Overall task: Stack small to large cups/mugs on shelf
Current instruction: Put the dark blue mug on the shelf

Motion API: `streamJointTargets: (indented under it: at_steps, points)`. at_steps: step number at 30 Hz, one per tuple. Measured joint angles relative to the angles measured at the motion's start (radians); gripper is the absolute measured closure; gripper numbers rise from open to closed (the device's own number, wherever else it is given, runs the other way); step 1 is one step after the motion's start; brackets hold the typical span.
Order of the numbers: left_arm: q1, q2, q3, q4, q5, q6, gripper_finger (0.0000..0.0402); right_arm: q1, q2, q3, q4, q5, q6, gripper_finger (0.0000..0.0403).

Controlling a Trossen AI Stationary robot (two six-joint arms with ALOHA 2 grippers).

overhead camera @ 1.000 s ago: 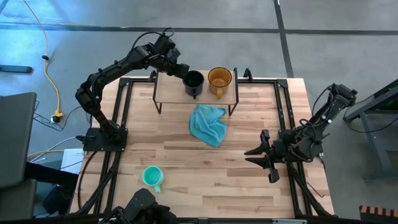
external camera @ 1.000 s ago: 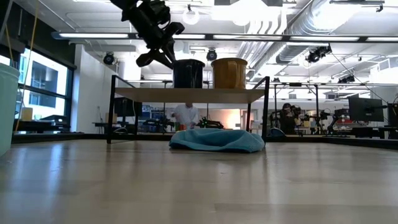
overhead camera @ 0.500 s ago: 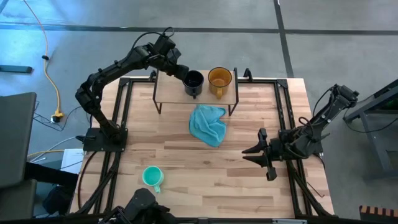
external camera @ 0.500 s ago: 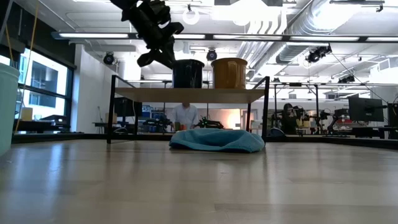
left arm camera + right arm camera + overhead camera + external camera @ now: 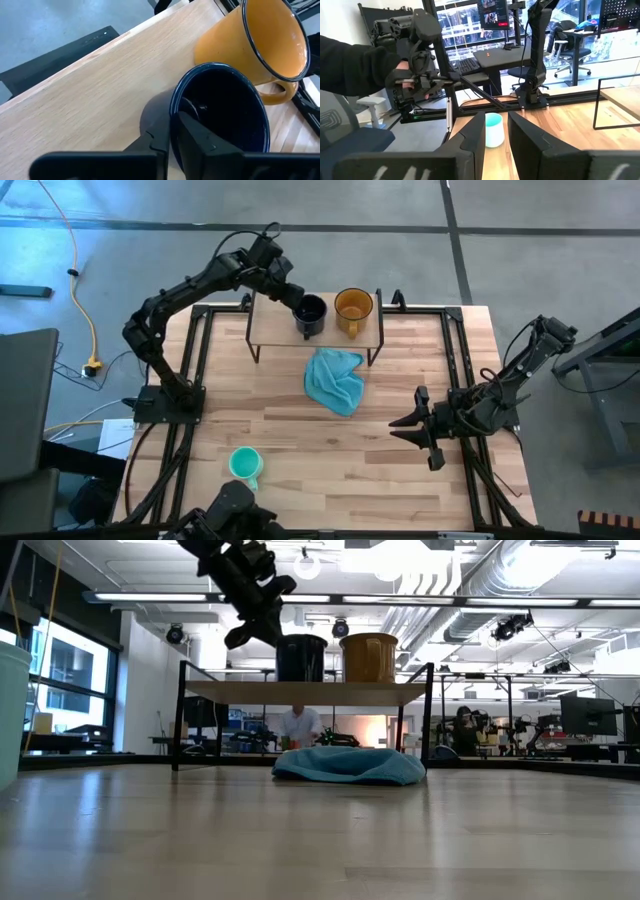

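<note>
The dark navy mug (image 5: 310,311) stands on the light-wood shelf (image 5: 275,326) beside the amber mug (image 5: 353,307), which rests on its base there; both also show in the low view, the navy mug (image 5: 301,657) left of the amber mug (image 5: 369,657). My left gripper (image 5: 297,302) is shut on the navy mug's rim. The small teal mug (image 5: 245,465) stands on the tabletop near the front left. My right gripper (image 5: 408,432) is open and empty over the table's right side, pointing toward the teal mug (image 5: 493,129). My left gripper holds the navy mug by its rim (image 5: 172,117) on the side away from the amber mug, one finger (image 5: 200,142) inside the mug and one (image 5: 152,145) outside. The fingers come slanting down from the table's far left. The mug stands about upright with its base on the shelf (image 5: 90,85).
A light blue cloth (image 5: 335,380) lies crumpled on the table just in front of the shelf. The shelf's black legs (image 5: 181,720) stand on the tabletop. Beyond the table's front edge, a person's sleeve and hand (image 5: 395,75) hold a control device.
My left gripper has drawn the navy mug a little toward the table's left, away from the amber mug; the mug stays on the shelf.
</note>
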Motion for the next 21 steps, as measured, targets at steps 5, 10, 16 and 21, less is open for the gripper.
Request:
streamJointTargets:
  at_steps: [5,10,16,21]
  points:
    - [0.0,0.007,-0.004,0.012,-0.008,-0.007,0.0362,0.0,0.0,0.0,-0.005,0.0,0.014,0.033]
    - [0.0,0.009,-0.006,0.002,-0.036,-0.007,0.0372,-0.011,0.0,0.0,-0.005,0.0,0.014,0.033]
    - [0.0,0.009,-0.006,0.008,-0.035,-0.007,0.0378,-0.031,0.0,0.0,-0.006,-0.024,0.014,0.033]
    - [0.0,0.009,-0.006,0.01,-0.041,-0.029,0.0364,-0.05,0.0,0.0,-0.011,-0.05,0.014,0.033]
